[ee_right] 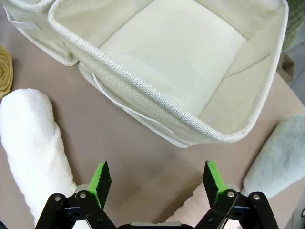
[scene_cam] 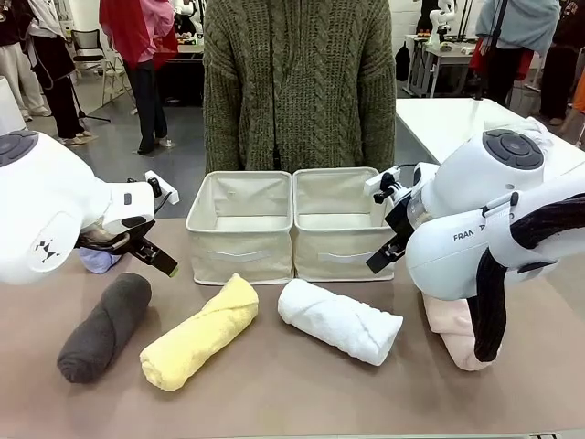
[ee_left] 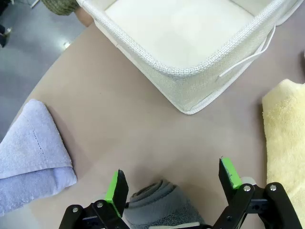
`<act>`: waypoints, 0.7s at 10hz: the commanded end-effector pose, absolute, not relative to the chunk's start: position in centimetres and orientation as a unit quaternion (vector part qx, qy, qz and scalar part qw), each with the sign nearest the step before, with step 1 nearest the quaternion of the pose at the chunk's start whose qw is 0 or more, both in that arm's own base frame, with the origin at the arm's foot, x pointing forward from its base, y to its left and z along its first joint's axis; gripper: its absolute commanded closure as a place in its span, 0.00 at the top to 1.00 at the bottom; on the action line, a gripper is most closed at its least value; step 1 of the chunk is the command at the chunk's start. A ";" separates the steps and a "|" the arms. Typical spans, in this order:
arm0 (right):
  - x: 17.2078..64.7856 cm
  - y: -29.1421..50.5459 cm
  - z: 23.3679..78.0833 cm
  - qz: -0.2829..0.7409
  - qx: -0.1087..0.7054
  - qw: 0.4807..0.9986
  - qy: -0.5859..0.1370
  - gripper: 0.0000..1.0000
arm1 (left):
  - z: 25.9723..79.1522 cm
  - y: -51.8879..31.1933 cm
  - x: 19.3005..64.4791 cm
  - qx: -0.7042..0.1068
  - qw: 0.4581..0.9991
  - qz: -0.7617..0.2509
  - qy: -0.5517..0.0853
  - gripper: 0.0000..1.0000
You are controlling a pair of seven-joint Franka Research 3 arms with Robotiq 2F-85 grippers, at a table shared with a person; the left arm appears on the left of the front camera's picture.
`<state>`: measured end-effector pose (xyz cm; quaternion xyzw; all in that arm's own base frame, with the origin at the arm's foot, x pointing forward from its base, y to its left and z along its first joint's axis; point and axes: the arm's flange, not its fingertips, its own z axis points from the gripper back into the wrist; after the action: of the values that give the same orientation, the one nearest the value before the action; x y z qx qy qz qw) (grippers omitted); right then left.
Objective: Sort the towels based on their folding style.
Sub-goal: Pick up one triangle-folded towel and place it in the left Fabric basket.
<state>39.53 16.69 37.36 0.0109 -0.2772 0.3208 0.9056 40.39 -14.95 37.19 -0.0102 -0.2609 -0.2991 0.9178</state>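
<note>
Three rolled towels lie in a row along the near side of the table: dark grey [scene_cam: 105,327], yellow [scene_cam: 201,332] and white [scene_cam: 340,320]. A pink roll [scene_cam: 450,331] is partly hidden behind my right arm. The light blue cone fold [ee_left: 33,152] lies at the far left. The grey-blue cone fold [ee_right: 281,157] lies right of the bins. My left gripper [ee_left: 172,179] hangs open just above the dark grey roll's end [ee_left: 162,205]. Open too, my right gripper [ee_right: 156,175] hovers between the white roll [ee_right: 33,143] and the pink roll [ee_right: 188,210].
Two square beige fabric bins [scene_cam: 239,251] [scene_cam: 334,251] stand side by side mid-table, both empty inside. A person in a green knit sweater [scene_cam: 297,82] stands right behind them. The yellow roll [ee_left: 286,143] lies right of my left gripper.
</note>
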 end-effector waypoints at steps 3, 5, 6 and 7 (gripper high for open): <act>39.5 16.7 37.4 0.321 0.011 0.906 -0.277 1.00 | 37.2 -15.0 40.4 -0.010 0.918 -0.299 -0.261 1.00; 39.5 16.7 37.4 0.321 0.011 0.906 -0.277 1.00 | 37.2 -15.0 40.4 -0.010 0.918 -0.299 -0.261 1.00; 39.5 16.7 37.4 0.321 0.011 0.906 -0.277 1.00 | 37.2 -15.0 40.4 -0.010 0.918 -0.299 -0.261 1.00; 39.5 16.7 37.4 0.321 0.011 0.906 -0.277 1.00 | 37.2 -15.0 40.4 -0.010 0.918 -0.299 -0.261 1.00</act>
<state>39.53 16.69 37.36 0.0109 -0.2772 0.3208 0.9056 40.39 -14.95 37.19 -0.0102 -0.2609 -0.2990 0.9178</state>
